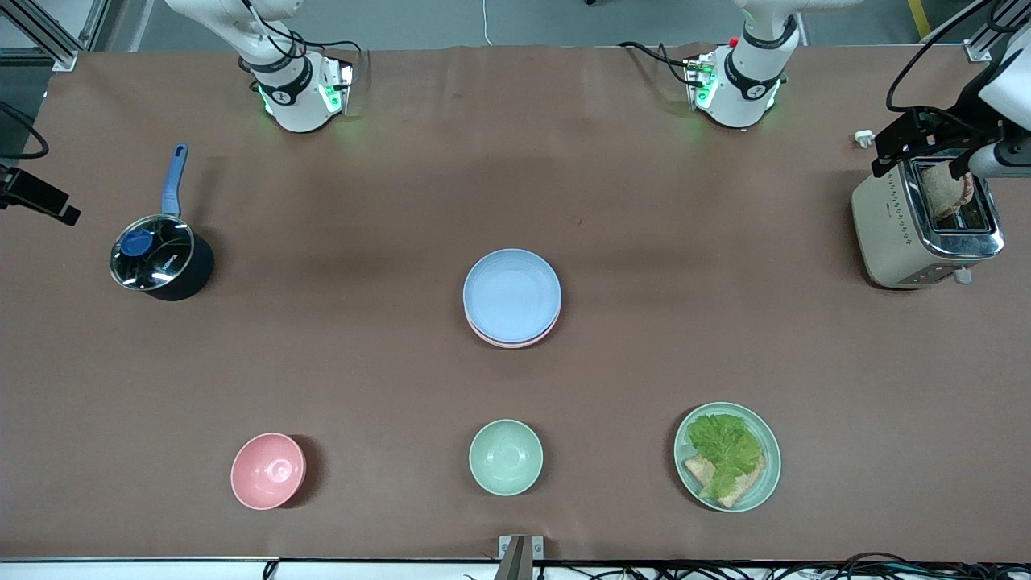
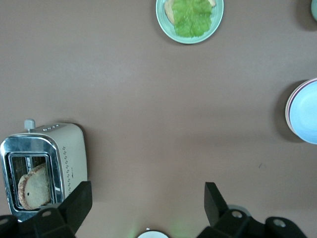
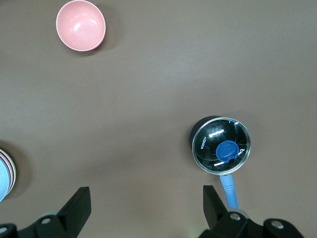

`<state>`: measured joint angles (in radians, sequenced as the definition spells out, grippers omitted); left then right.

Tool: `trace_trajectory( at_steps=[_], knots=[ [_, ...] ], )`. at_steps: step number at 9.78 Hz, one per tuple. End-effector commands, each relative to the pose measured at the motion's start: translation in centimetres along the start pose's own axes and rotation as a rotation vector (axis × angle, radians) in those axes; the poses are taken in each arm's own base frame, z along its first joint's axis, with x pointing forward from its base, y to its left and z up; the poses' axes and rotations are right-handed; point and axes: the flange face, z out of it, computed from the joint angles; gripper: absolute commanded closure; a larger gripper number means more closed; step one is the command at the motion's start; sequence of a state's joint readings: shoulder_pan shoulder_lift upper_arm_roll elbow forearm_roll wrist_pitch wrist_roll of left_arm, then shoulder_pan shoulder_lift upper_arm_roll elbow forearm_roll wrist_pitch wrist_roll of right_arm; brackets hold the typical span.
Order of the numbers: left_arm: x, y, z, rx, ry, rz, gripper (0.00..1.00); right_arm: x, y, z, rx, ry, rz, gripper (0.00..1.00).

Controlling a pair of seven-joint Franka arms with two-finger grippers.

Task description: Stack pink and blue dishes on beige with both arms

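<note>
The blue plate (image 1: pixel 511 293) on its stack stands alone in the middle of the desk (image 1: pixel 370 346) with bare cloth all around it, while the pot (image 1: pixel 161 259), the toaster (image 1: pixel 926 225) and the row of pink bowl (image 1: pixel 267 470), green bowl (image 1: pixel 505 456) and lettuce plate (image 1: pixel 727 456) along the desk's near edge block its borders.

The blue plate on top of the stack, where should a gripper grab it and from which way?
Probably by the rim. The blue plate is shallow and lies flat on the pink plate, so only its thin raised edge offers a hold. Coming down from above at the edge toward either arm's base, one finger inside the rim and one outside, looks workable; nothing stands close beside the stack.
</note>
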<state>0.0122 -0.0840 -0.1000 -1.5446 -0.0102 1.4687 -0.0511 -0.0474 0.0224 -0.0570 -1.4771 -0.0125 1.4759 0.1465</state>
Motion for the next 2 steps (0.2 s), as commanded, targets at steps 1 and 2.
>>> trace_trajectory(
  at_steps=[1, 2],
  knots=[
    [1.41, -0.25, 0.63, 0.002, -0.018, 0.003, 0.00, -0.19, -0.10, -0.27, 0.018, -0.004, -0.013, 0.00],
    [1.46, -0.07, 0.78, 0.000, -0.022, 0.007, 0.00, -0.21, -0.03, -0.25, 0.019, -0.007, -0.027, 0.00]
  ],
)
